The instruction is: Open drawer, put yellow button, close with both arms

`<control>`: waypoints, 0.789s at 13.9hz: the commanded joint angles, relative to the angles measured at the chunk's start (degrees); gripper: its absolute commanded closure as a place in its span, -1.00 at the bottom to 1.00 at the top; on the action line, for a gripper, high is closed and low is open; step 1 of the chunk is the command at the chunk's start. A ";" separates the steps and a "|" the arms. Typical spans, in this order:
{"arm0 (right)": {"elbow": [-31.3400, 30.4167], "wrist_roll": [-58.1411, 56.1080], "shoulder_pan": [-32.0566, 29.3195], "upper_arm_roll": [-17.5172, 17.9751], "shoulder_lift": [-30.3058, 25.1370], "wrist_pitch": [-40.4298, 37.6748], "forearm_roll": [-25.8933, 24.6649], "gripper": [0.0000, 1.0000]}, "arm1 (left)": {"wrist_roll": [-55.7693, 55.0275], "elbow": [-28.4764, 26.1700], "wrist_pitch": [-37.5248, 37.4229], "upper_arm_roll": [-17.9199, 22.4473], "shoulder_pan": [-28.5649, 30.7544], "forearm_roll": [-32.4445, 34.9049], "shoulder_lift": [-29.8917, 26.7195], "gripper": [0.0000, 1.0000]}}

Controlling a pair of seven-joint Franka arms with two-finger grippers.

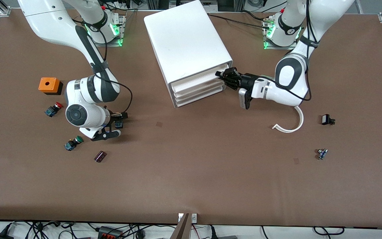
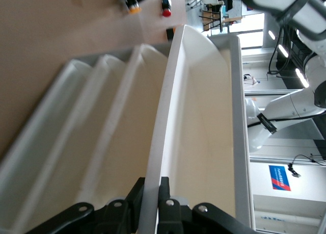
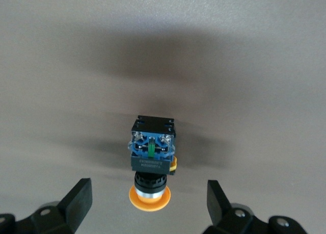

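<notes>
The white cabinet [image 1: 187,43] stands on the table between the arms' bases. Its top drawer [image 1: 198,79] is pulled out a little, and its bare inside shows in the left wrist view [image 2: 204,117]. My left gripper [image 1: 225,77] is shut on the drawer's front lip at the corner toward the left arm's end, also seen in the left wrist view [image 2: 152,193]. The yellow button [image 3: 151,162] lies on its side on the table, mostly hidden under the right hand in the front view [image 1: 119,124]. My right gripper [image 1: 117,125] [image 3: 150,203] is open, with a finger on each side of the button's cap.
Near the right gripper lie a red-capped switch [image 1: 53,109], a green-capped switch [image 1: 72,143], an orange box [image 1: 49,85] and a small dark part [image 1: 100,156]. Toward the left arm's end lie a white curved strip [image 1: 290,124] and two small parts [image 1: 327,119] [image 1: 322,153].
</notes>
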 commanded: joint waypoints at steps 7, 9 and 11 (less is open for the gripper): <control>-0.51 2.32 0.70 -0.31 2.49 3.83 0.13 -0.27 | -7.07 17.69 -1.31 0.41 6.74 12.98 10.52 0.44; -0.51 3.80 0.61 -0.31 2.22 3.13 0.31 0.58 | -9.63 17.95 -1.49 0.32 6.83 13.15 10.17 -0.99; -0.43 4.78 0.61 -0.31 2.22 2.77 0.31 0.89 | -11.55 19.79 -3.76 0.50 7.01 13.15 9.99 -1.00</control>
